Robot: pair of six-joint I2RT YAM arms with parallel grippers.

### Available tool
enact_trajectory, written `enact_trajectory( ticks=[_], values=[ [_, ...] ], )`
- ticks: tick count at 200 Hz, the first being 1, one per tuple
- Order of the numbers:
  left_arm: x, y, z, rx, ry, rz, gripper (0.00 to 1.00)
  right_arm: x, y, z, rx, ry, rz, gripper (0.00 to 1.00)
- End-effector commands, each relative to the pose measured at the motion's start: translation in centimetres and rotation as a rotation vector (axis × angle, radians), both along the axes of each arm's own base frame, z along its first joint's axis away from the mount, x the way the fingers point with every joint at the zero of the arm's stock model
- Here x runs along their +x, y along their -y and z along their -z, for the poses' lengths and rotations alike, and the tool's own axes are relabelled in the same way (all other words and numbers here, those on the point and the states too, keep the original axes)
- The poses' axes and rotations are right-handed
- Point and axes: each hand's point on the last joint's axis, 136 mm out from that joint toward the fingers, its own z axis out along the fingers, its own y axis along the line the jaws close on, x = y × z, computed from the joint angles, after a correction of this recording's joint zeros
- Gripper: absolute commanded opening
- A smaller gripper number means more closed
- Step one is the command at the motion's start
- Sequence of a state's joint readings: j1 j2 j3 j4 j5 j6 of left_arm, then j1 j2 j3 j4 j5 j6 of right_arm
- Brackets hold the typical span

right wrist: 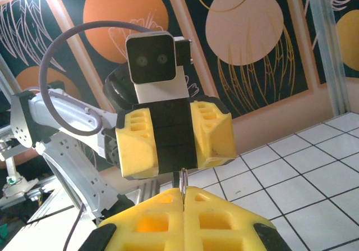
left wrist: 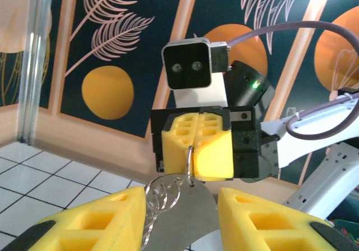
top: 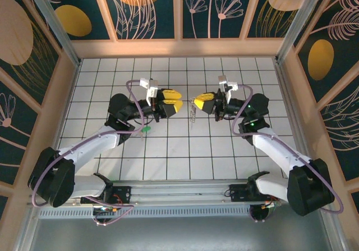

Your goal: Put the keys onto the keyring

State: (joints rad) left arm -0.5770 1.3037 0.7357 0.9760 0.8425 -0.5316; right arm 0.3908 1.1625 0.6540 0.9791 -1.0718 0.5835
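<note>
Gripping the keyring [left wrist: 189,160] wire, the right tool [left wrist: 196,150] is clenched on it above the surface [top: 168,161]; the keys [left wrist: 193,214] dangle at 6 o'clock. The left tool [right wrist: 175,141] stands released, pads flanking them. Expect light, stiff, slippery metal; pinch a flat key head

The keyring [left wrist: 161,188] is shiny metal, the left gripper [left wrist: 179,220] pads [left wrist: 95,220] smooth solid plastic or rubber, the floor tiles [left wrist: 33,172] glossy.

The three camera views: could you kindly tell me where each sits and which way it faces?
Top external: overhead at the near edge, looking down at the table; both arms.
Left wrist: faces the right gripper; left fingers below.
Right wrist: faces the left gripper; right fingers below.
Shared: both wrist views show the keyring in the right gripper.
</note>
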Motion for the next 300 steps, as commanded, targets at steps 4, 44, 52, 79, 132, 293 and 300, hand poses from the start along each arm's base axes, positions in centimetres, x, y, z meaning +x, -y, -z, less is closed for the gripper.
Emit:
enact_trajectory(
  ticks=[4,44,52,79,132,293,300],
  values=[
    [-0.9,0.1,-0.8,-0.025,0.034,0.063,0.38,-1.2,-0.5,-2.4,0.042,0.094,-0.044,0.00],
    [-1.0,0.3,-1.0,-0.030,0.037,0.085,0.37,-1.1,-1.1,-2.2,0.042,0.085,-0.051,0.00],
    [-0.9,0.3,-1.0,-0.031,0.037,0.086,0.38,-1.2,-1.2,-2.2,0.041,0.084,-0.055,0.00],
    [-0.9,0.3,-1.1,-0.032,0.038,0.087,0.38,-1.2,-1.5,-2.1,0.040,0.083,-0.059,0.00],
    [-0.6,0.6,-1.2,-0.033,0.037,0.095,0.38,-1.3,-2.0,-2.0,0.035,0.079,-0.072,0.00],
    [-1.4,1.6,-1.1,-0.022,0.029,0.190,0.15,-0.9,-2.2,-1.5,0.028,0.067,-0.058,0.00],
    [-1.4,1.6,-1.1,-0.022,0.028,0.190,0.14,-0.9,-2.2,-1.5,0.027,0.066,-0.058,0.00]
  ],
)
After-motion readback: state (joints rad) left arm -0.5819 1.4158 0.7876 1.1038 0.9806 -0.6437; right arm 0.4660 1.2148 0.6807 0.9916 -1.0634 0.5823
